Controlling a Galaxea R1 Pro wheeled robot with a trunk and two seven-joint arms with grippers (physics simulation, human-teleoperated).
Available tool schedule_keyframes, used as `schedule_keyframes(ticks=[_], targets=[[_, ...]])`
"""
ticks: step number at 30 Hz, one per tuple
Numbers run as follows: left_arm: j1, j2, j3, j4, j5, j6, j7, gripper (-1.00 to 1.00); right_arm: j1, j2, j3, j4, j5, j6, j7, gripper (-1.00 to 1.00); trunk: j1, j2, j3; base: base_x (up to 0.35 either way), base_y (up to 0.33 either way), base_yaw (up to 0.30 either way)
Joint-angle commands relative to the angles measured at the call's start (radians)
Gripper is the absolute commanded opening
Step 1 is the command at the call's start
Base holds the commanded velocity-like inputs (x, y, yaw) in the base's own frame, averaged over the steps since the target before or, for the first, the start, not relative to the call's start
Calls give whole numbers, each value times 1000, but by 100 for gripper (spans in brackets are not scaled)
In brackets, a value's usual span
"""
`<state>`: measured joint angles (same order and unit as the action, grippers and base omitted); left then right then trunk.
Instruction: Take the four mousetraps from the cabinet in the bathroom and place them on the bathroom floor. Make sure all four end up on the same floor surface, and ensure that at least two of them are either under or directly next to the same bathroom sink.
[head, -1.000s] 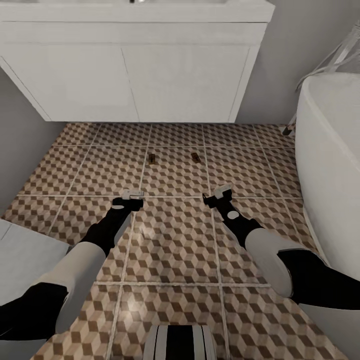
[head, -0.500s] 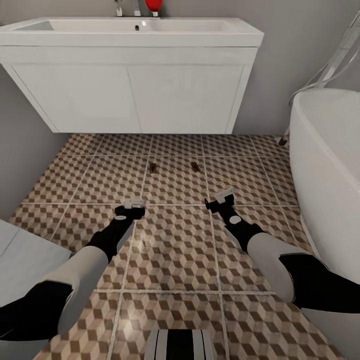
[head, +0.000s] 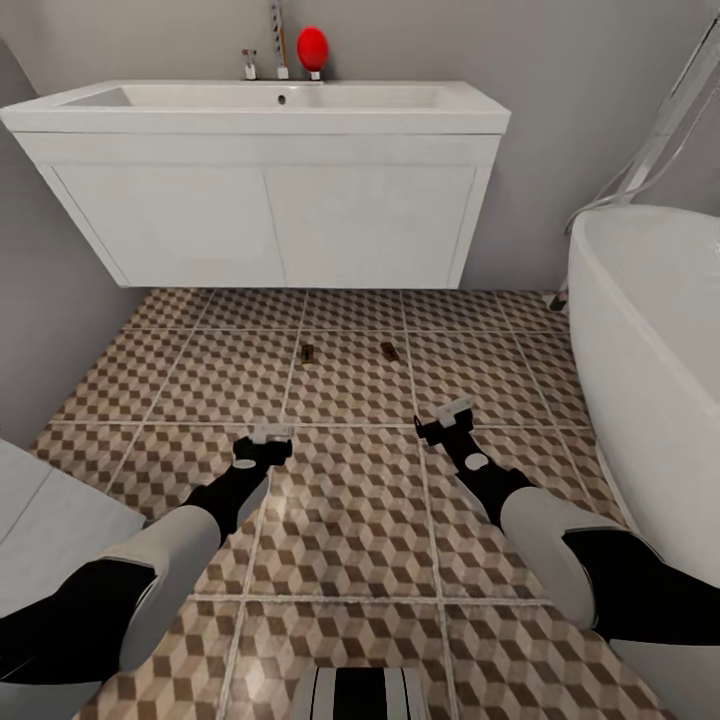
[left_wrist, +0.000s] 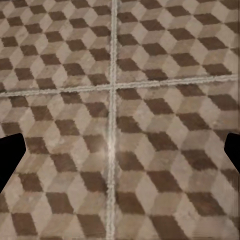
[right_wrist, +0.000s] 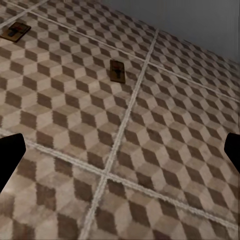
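While both arms hung over the floor (head: 350, 520), the left gripper (head: 263, 438) and the right gripper (head: 447, 418) each hovered well above the tiles with nothing between the fingers. In each wrist view only the dark tips showed at the far edges of the picture, which suggested the jaws stood wide apart and empty.

Beyond the grippers, two mousetraps lay flat on the tiles, well apart from the fingers: the left mousetrap (head: 309, 352) and the right mousetrap (head: 389, 350). Both sat in front of the white drawer unit (head: 270, 225) that carried the sink (head: 260, 100). Whether they counted as directly next to the sink could not be judged with certainty.

Risks from this position:
1. The base or an arm could sweep forward and knock a mousetrap out of place.
2. The bathtub (head: 650, 330) stood close beside the right arm, so a turn could strike it.
3. The other two mousetraps were not visible, so half the task probably remained.

The head view showed the sink, the taps and a red object (head: 312, 47) on the basin. The right wrist view showed both mousetraps closer (right_wrist: 117, 70) (right_wrist: 15, 31), with dark wire on each board. The left wrist view showed bare tiles (left_wrist: 120, 120).
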<state>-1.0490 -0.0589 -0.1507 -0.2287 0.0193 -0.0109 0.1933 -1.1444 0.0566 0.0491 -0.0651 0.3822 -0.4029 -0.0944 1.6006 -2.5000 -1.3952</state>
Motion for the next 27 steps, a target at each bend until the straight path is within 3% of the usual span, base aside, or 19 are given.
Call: schedule_keyframes(ticks=[1, 15, 18, 25, 26, 27], targets=[[1, -1, -7, 9, 2, -4, 6, 100, 2, 0, 5, 2, 7, -2, -10, 100, -1, 0, 3, 0, 0, 0], [45, -18, -7, 75, 2, -24, 3, 100, 67, -25, 5, 5, 6, -13, -8, 100, -54, 98, 47, 0, 0, 0], [86, -42, -7, 77, 2, -56, 3, 100, 94, -43, 5, 6, 6, -42, -8, 100, -66, 119, 57, 0, 0, 0], [125, -59, -7, 78, 2, -68, 3, 100, 126, -60, 5, 7, 4, -54, -6, 100, -93, 168, 79, 0, 0, 0], [130, -60, -7, 77, 2, -68, 2, 100, 130, -62, 5, 7, 2, -55, -5, 100, -96, 175, 82, 0, 0, 0], [154, -61, -7, 78, 2, -71, 1, 100, 138, -71, 5, 7, -37, -57, -2, 100, -100, 182, 85, 0, 0, 0]])
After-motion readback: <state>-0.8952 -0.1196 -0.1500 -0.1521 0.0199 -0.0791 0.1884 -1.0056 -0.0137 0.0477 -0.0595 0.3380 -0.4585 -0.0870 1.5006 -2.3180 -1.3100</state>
